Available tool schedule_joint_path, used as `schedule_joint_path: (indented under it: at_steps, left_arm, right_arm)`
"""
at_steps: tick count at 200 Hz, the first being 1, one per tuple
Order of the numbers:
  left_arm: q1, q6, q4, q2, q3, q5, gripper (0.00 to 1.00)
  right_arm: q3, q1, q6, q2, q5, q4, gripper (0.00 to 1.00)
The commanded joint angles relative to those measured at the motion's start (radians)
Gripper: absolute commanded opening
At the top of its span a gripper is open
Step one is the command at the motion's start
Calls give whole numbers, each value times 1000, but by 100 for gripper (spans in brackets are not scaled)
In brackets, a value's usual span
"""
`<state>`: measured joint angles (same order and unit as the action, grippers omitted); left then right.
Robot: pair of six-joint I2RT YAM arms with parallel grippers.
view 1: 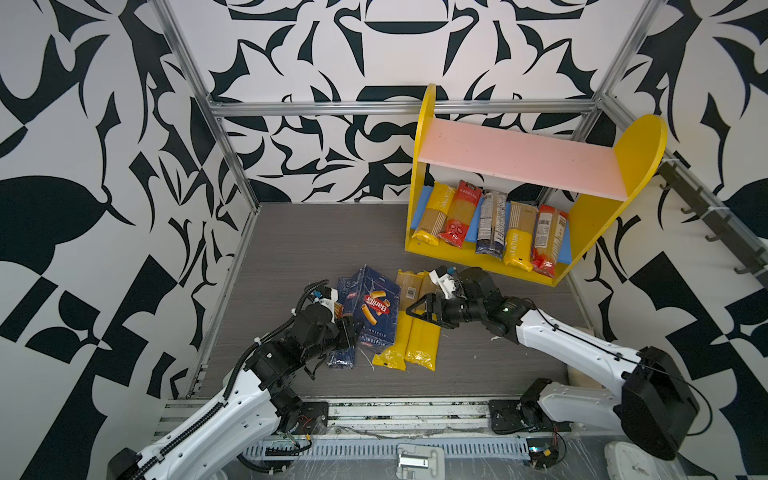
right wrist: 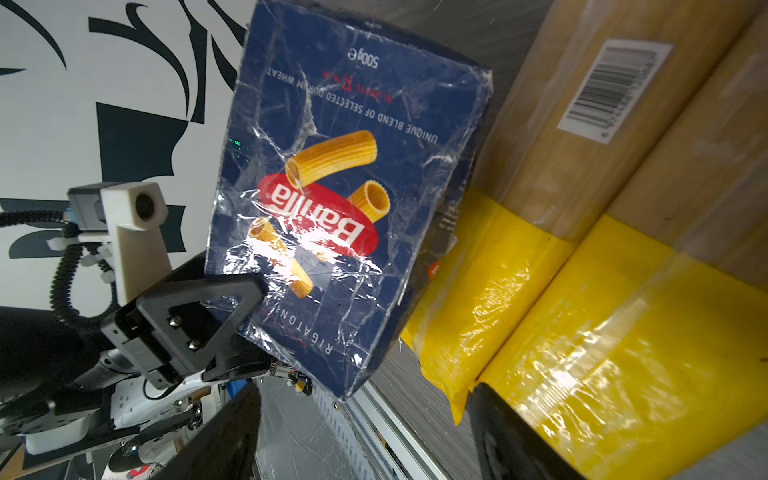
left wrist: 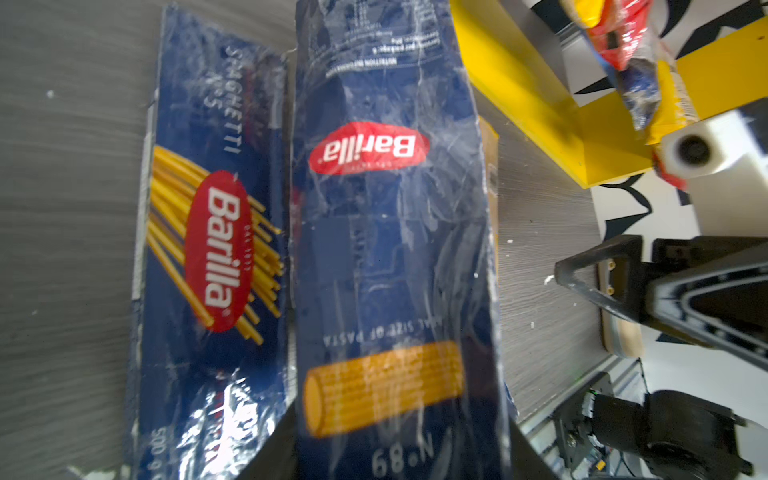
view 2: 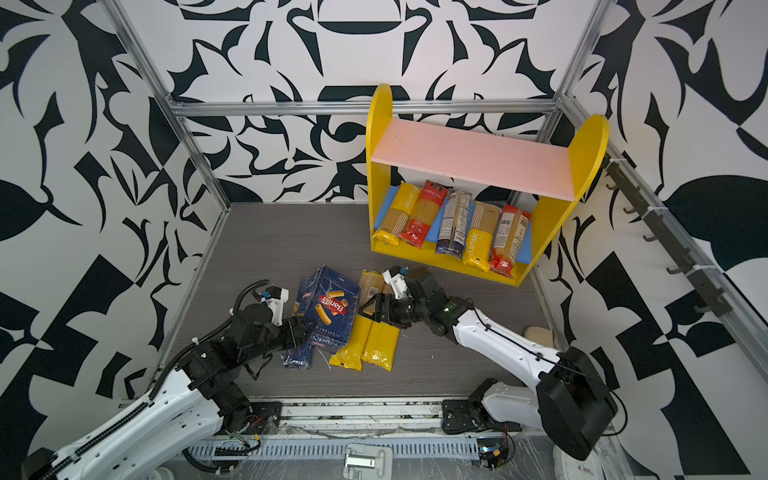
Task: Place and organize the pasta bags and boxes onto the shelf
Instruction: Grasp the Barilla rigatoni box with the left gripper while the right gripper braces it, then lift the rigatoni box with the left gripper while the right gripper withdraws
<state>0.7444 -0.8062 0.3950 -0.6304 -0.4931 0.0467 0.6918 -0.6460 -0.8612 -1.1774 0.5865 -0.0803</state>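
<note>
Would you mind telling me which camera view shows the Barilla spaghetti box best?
The left wrist view: the spaghetti box lies flat, its printed face nearly whole. In both top views only its ends show, around the left gripper holding the rigatoni box. I cannot find it in the right wrist view.

lab test cell: aluminium frame, patterned backdrop panels

The rigatoni box partly hides the spaghetti box in a top view
</note>
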Motion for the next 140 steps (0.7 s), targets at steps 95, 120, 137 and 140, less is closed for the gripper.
schedule_joint_path:
  at_steps: [95, 120, 137, 140]
  left_arm:
    - [-4, 118, 14, -25, -356, -27, 11]
    - [-4, 139, 36, -93, -462, -67, 10]
    - [-4, 148, 30, -137, -521, -103, 9]
    - [-4, 148, 28, -144, -532, -108, 9]
  right_arm:
    - [-23, 39, 90, 204, -66, -215, 85]
    - [-41, 39, 89, 244, -81, -236, 85]
    - [-44, 40, 90, 271, -91, -254, 85]
    - [-44, 40, 89, 275, -92, -257, 85]
